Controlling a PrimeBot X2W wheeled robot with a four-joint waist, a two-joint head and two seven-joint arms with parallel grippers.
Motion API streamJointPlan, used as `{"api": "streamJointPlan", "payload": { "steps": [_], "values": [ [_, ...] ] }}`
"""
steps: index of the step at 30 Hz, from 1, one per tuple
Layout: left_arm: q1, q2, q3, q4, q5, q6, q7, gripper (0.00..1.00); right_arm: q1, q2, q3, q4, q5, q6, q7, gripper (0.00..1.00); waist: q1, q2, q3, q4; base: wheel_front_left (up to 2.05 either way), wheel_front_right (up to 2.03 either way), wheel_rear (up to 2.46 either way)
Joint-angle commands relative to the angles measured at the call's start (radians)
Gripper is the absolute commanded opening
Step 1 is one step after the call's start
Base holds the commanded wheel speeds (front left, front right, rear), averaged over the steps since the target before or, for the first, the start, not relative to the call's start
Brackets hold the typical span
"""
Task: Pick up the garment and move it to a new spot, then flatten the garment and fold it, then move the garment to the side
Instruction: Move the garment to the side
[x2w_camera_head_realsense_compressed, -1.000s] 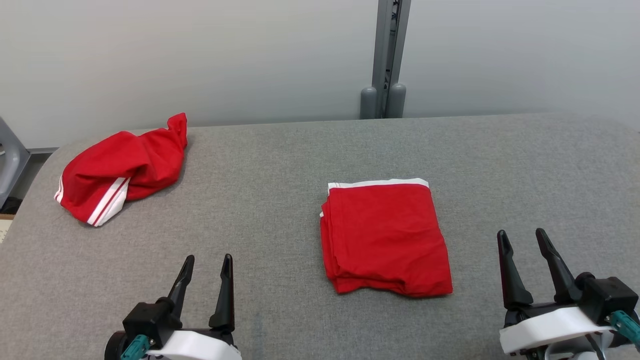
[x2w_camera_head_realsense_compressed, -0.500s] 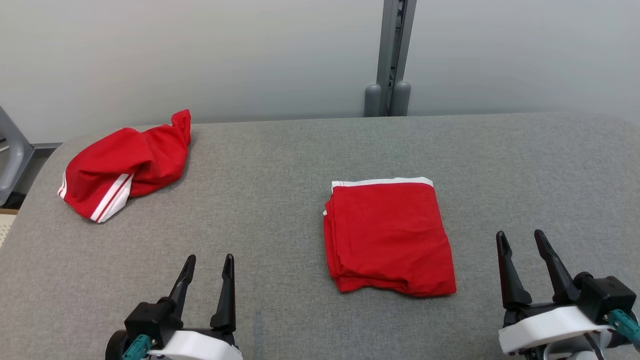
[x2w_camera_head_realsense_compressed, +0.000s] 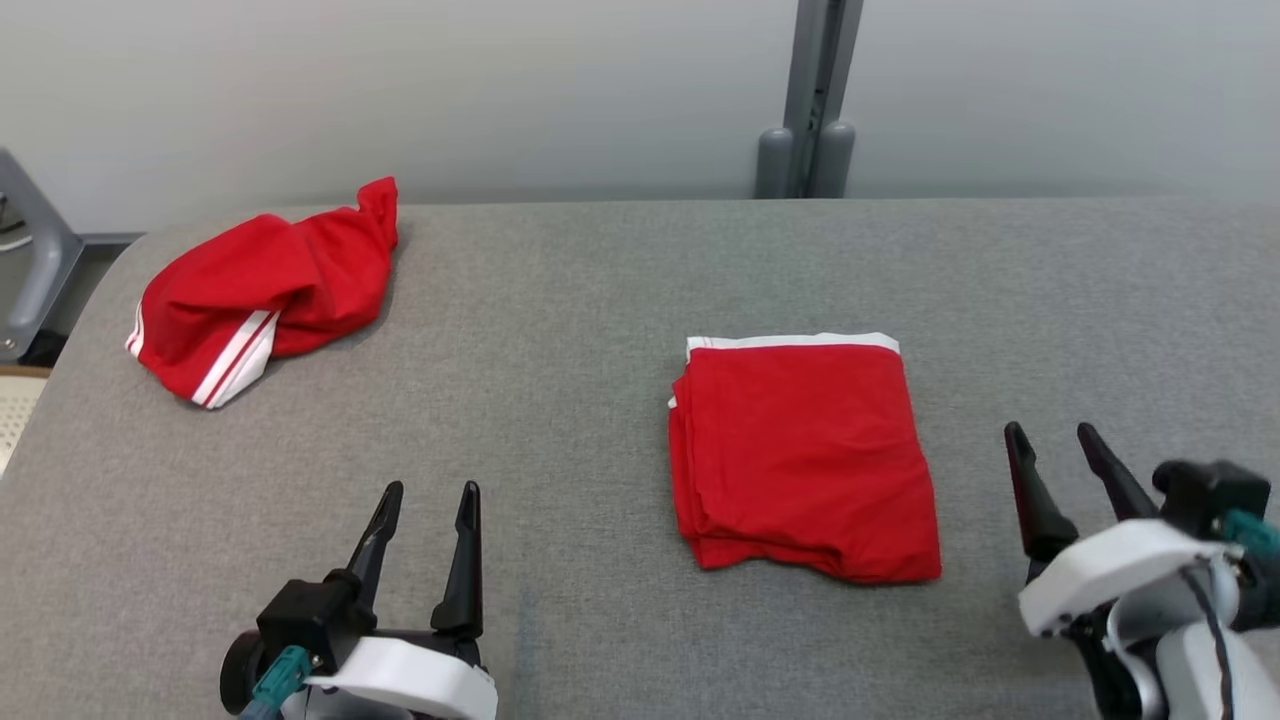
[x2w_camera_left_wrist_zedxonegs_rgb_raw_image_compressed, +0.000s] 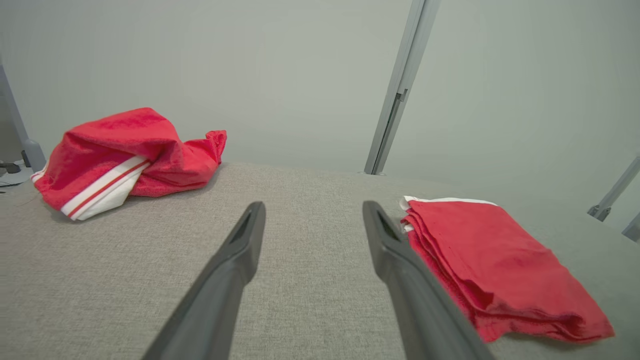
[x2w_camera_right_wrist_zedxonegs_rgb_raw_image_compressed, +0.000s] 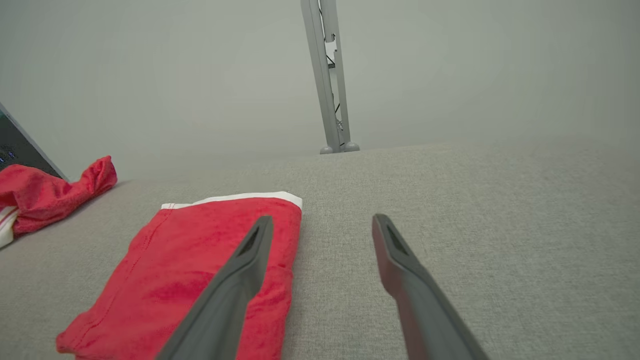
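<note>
I see left gripper (x2w_camera_head_realsense_compressed: 432, 490) and right gripper (x2w_camera_head_realsense_compressed: 1050, 432) with jaws apart, empty; folded red cloth garment (x2w_camera_head_realsense_compressed: 805, 455) centre, crumpled red white-striped garment (x2w_camera_head_realsense_compressed: 265, 290) at ten o'clock.

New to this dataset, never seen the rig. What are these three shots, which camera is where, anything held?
It is a wheeled robot with two arms, each ending in a gripper with two long dark fingers. The overview comes from a camera on its head, looking down at a grey padded table: the left gripper shows lower left, the right gripper lower right. The other two come from a camera on each wrist, looking along that gripper's own fingers. On the table lie a folded red garment with a white edge, near the middle, and a crumpled red garment with white stripes, at the far left. Both grippers are open and hold nothing.
</note>
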Motion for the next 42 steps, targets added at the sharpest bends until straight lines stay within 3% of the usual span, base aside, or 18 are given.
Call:
{"api": "streamJointPlan", "payload": {
  "steps": [1, 9, 17, 23, 24, 27, 35, 42],
  "values": [
    [-0.021, 0.004, 0.001, -0.004, -0.005, 0.003, 0.0, 1.0, -0.027, -0.022, -0.001, 0.013, 0.02, 0.0, 0.032, 1.0, 0.0, 0.0, 0.016, 0.014, 0.0, 0.0, 0.0],
    [-0.056, 0.004, -0.014, -0.008, -0.029, 0.011, 0.0, 1.0, -0.147, -0.133, 0.08, 0.12, 0.223, 0.0, 0.333, 1.0, 0.0, 0.0, 0.076, 0.079, 0.0, 0.0, 0.0],
    [-0.084, 0.004, -0.017, -0.019, -0.039, 0.018, 0.0, 1.0, -0.23, -0.209, 0.16, 0.179, 0.364, 0.0, 0.459, 1.0, 0.0, 0.0, 0.127, 0.131, 0.0, 0.0, 0.0],
    [-0.102, 0.004, -0.02, -0.025, -0.041, 0.02, 0.0, 1.0, -0.303, -0.223, 0.201, 0.276, 0.442, 0.0, 0.532, 1.0, 0.0, 0.0, 0.159, 0.153, 0.0, 0.0, 0.0],
    [-0.101, 0.004, -0.02, -0.026, -0.042, 0.021, 0.0, 1.0, -0.309, -0.224, 0.211, 0.284, 0.448, 0.0, 0.53, 0.58, 0.0, 0.0, 0.162, 0.154, 0.0, 0.0, 0.0],
    [-0.101, 0.004, -0.019, -0.029, -0.041, 0.024, 0.0, 1.0, -0.329, -0.232, 0.236, 0.297, 0.458, 0.0, 0.52, 0.0, 0.0, 0.0, 0.169, 0.153, 0.0, 0.0, 0.0],
    [-0.103, 0.004, -0.009, -0.035, -0.02, 0.022, 0.0, 1.0, -0.369, -0.274, 0.291, 0.28, 0.47, 0.0, 0.466, 0.0, 0.0, 0.0, 0.181, 0.109, 0.0, 0.0, 0.0],
    [-0.112, 0.004, 0.005, -0.044, 0.016, 0.003, 0.0, 1.0, -0.394, -0.311, 0.31, 0.271, 0.479, 0.0, 0.423, 0.0, 0.0, 0.0, 0.201, -0.016, 0.0, 0.0, 0.0]
  ]
}}
